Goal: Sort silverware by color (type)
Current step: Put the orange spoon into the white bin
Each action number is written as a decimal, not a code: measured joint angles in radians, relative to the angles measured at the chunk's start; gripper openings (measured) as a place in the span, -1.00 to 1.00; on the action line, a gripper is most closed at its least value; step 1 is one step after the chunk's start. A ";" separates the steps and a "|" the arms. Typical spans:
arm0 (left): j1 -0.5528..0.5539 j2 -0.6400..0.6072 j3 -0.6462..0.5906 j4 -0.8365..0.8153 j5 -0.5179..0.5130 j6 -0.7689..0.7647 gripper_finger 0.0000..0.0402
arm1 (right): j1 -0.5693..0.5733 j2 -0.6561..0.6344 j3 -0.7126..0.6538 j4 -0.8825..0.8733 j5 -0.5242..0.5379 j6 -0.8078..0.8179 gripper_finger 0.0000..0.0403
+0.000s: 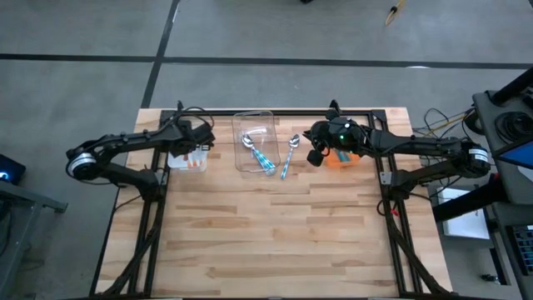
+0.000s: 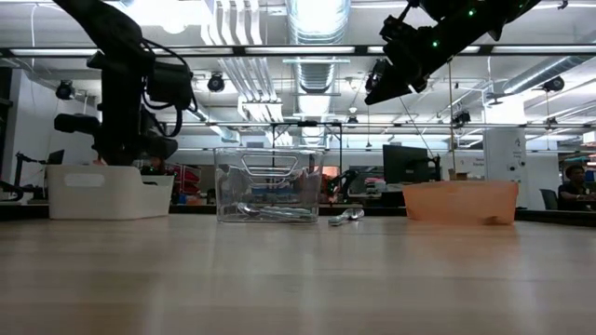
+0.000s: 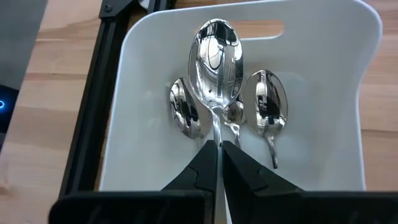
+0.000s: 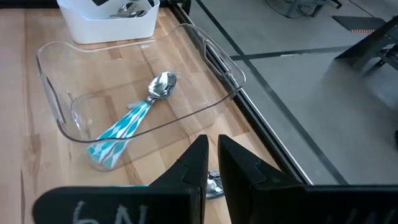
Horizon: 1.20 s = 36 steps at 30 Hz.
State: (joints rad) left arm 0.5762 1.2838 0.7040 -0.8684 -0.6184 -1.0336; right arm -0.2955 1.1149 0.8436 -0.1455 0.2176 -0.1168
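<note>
Over the white bin [image 3: 124,93] the left gripper [image 3: 219,163] points down at a slant, fingers pinched tight on a spoon [image 3: 216,59] with three more below it; further right, the right gripper [image 4: 211,163] hangs raised and tilted, nearly closed on nothing, teal-handled spoons [image 4: 134,121] in the clear bin [image 4: 56,109] ahead.
</note>
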 joint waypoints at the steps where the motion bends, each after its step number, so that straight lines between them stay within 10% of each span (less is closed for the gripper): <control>1: 0.000 0.004 0.000 0.006 -0.001 0.000 -1.00 | 0.000 0.000 0.000 0.000 0.000 0.000 -0.86; 36: -0.002 0.114 -0.011 0.015 0.043 -0.077 -0.91 | 0.000 0.000 -0.003 0.000 0.000 -0.006 -0.86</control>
State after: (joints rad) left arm 0.5742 1.3977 0.6926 -0.8530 -0.5753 -1.1109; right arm -0.2955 1.1149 0.8410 -0.1452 0.2176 -0.1230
